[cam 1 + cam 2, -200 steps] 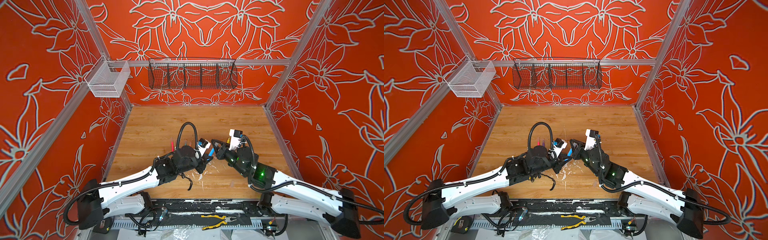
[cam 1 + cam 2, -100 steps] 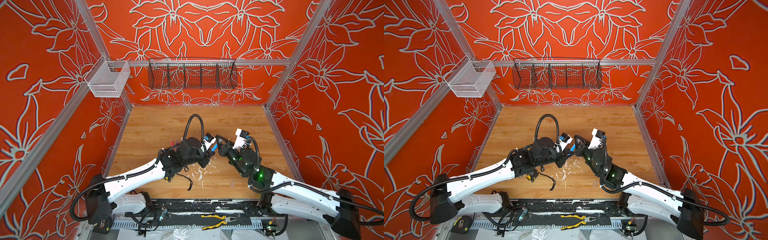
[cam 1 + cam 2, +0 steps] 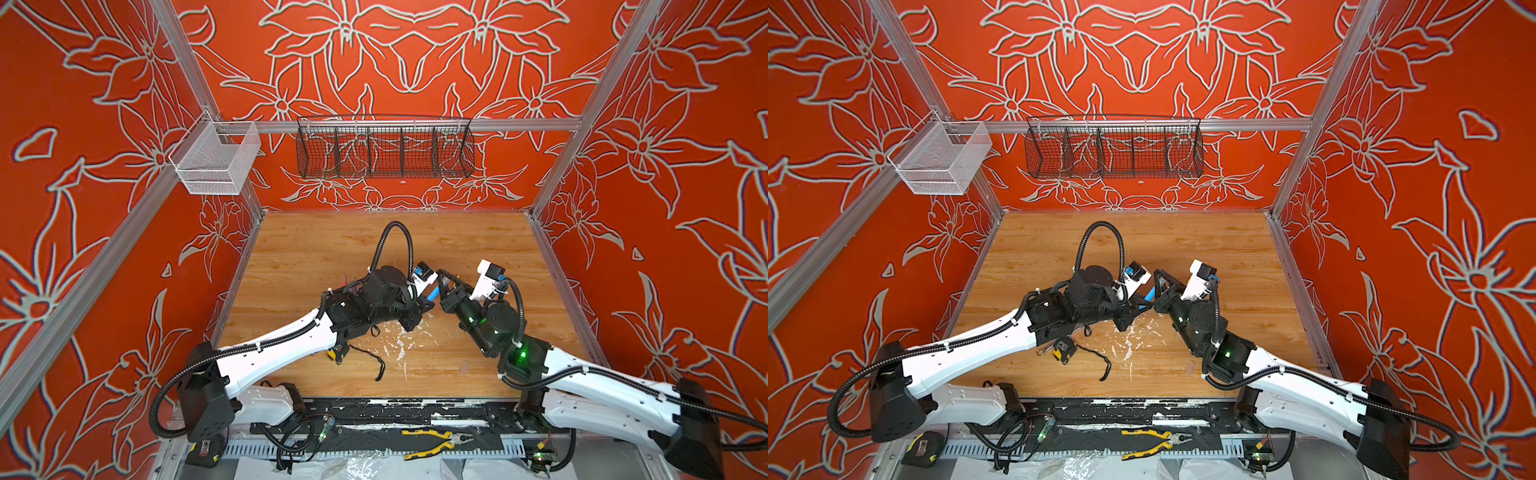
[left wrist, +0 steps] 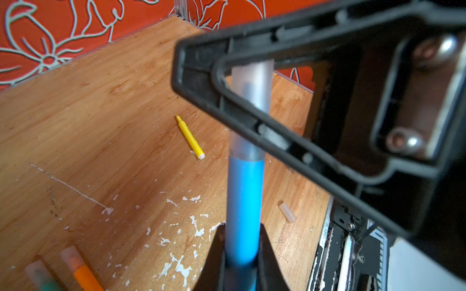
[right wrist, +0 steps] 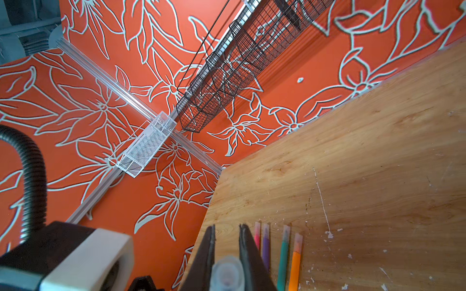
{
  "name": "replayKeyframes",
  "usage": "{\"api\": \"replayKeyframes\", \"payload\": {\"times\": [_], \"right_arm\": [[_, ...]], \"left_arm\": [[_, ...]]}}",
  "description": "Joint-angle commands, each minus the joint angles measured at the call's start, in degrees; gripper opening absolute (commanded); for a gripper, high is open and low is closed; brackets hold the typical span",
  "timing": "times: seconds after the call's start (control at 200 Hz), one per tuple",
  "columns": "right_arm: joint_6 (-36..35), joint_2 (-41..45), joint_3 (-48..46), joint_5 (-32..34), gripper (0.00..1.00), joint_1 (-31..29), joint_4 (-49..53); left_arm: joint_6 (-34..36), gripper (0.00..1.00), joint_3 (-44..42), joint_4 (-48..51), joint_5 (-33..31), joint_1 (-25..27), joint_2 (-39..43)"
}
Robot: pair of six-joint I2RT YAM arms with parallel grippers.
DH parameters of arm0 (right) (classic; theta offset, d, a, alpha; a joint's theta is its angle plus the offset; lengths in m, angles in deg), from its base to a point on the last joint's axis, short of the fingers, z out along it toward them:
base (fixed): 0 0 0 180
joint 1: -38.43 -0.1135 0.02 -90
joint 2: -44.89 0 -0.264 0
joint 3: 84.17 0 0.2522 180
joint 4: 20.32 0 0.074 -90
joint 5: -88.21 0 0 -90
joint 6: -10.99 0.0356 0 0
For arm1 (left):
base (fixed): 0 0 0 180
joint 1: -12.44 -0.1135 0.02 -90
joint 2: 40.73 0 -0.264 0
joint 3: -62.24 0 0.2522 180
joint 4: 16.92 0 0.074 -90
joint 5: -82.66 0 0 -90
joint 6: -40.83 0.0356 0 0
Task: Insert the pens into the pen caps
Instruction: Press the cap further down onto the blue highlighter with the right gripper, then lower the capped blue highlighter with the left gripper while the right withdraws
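We see both grippers meeting tip to tip above the middle of the wooden table (image 3: 316, 249). Our left gripper (image 4: 240, 254) is clenched low on the barrel of the blue pen (image 4: 243, 201). Our right gripper (image 5: 227, 241) is clenched on the clear cap (image 4: 251, 110). The pen's tip sits inside that cap, whose rim overlaps the blue barrel. Pen and cap hang clear of the wood.

Just beside the right gripper's finger, the pink pen (image 5: 257, 235), purple pen (image 5: 265, 243), teal pen (image 5: 284, 254) and orange pen (image 5: 295, 259) lie side by side, each capped. The yellow pen (image 4: 190, 137) lies uncapped on open wood, well apart from the others. A loose cap (image 4: 287, 213) rests near the table's front edge, close to the black rail (image 4: 325, 264).

Beyond the grippers, bare wood runs to the foot of the back wall (image 3: 382, 62). Near the front edge, a tape measure (image 3: 1063, 348) sits just beside the left arm.
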Motion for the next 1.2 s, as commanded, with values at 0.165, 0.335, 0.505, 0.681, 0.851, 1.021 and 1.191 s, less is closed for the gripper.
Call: {"api": "replayKeyframes", "payload": {"times": [0.165,0.335,0.505,0.681,0.851,1.021,1.191], "right_arm": [[-3.2,9.9,1.6,-0.2,0.36,-6.1,26.1],[-8.5,14.7,3.6,10.0,0.51,-4.9,34.1],[-13.0,16.9,5.8,19.5,0.60,-2.1,41.7],[-15.5,23.1,3.2,25.6,0.66,2.9,46.0],[-16.9,27.5,-1.8,19.5,0.68,12.4,44.1],[-16.4,20.2,-2.2,14.1,0.68,21.4,43.8],[-15.7,9.2,-3.8,5.4,0.68,33.2,38.0]], "left_arm": [[-7.2,0.00,-11.5,-22.1,-7.4,-4.3,3.4],[-15.5,0.00,-20.0,-18.5,-7.9,-4.3,1.4],[-22.0,0.00,-18.2,-8.4,-9.0,-4.3,-5.2],[-24.4,0.00,-13.8,-1.7,-9.3,-3.8,-13.2],[-26.4,0.00,-8.7,4.8,-16.8,-3.8,-20.1],[-25.5,0.00,-4.4,8.0,-21.7,-3.9,-23.8],[-24.9,0.01,-0.4,10.9,-25.0,-3.9,-27.9]]}}
